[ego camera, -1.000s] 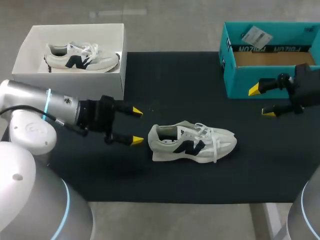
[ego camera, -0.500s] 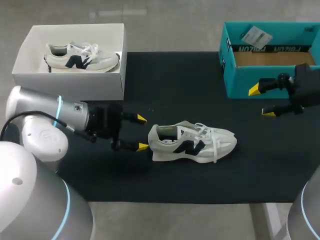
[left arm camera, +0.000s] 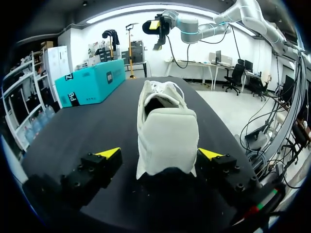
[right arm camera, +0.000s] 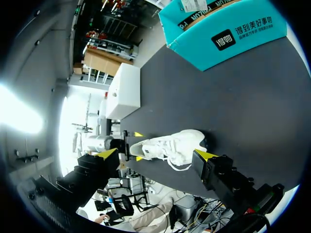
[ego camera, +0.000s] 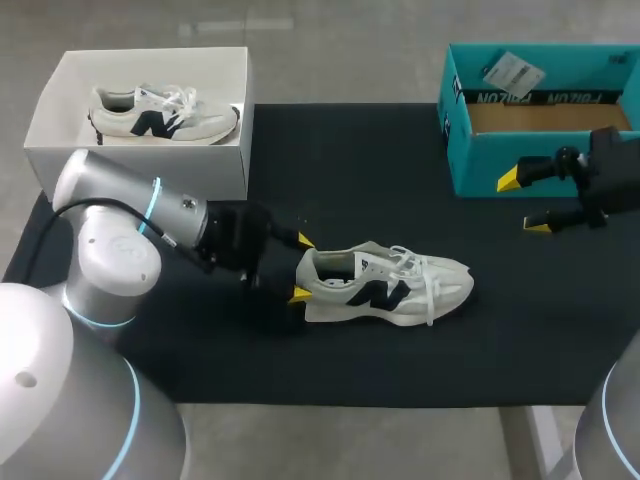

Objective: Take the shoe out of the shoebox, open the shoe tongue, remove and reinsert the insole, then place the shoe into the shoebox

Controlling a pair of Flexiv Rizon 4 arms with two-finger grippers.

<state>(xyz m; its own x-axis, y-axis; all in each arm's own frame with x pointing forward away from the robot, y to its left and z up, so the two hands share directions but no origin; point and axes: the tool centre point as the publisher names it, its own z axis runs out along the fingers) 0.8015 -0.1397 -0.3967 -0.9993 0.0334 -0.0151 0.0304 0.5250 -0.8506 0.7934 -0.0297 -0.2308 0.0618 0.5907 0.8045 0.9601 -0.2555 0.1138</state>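
The shoe (ego camera: 385, 285) stands on the dark desk (ego camera: 330, 150), out of its box, heel toward my left hand (ego camera: 300, 268). That hand is spread wide, one yellow tip on each side of the heel, neither touching it. It is likely placed so to pinch and steady the shoe for the tongue work. My right hand (ego camera: 522, 203), also wide and holding nothing, hangs by the teal shoebox (ego camera: 470, 160), well apart from the shoe's toe

left gripper (ego camera: 300, 268) moved in toward shoe (ego camera: 385, 285), open jaws now either side of its heel
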